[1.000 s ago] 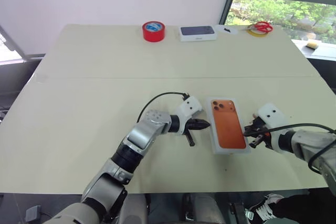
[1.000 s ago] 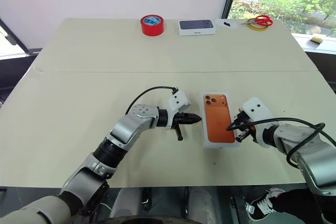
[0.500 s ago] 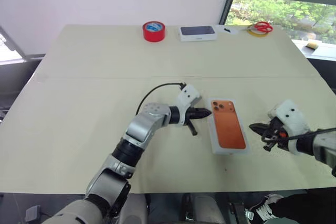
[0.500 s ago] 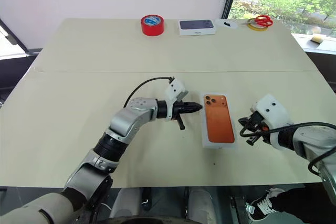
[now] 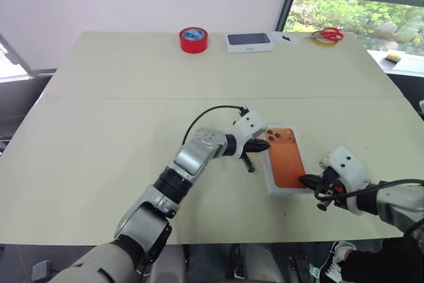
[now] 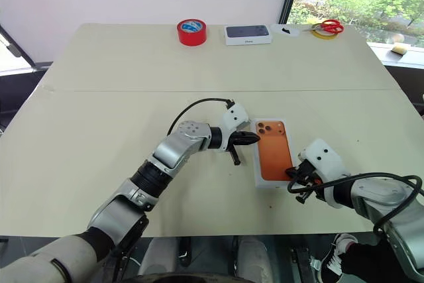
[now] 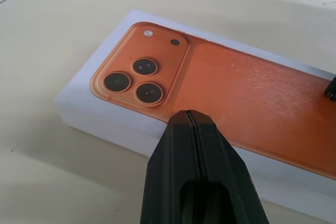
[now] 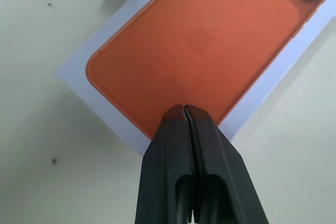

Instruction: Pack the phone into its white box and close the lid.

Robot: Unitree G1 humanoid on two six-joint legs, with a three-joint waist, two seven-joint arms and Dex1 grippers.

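Left tool now at lid, right tool nearer its corner

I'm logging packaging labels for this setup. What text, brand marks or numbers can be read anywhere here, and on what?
Nothing can be read with certainty.
Lid: a printed orange phone back and a faint round mark at its middle, no words.
Blue-topped box: a small dark word on its white front side, too small to read.
Red tape roll: blue and white label on top, too blurred to read.
Left gripper and right gripper: no markings.
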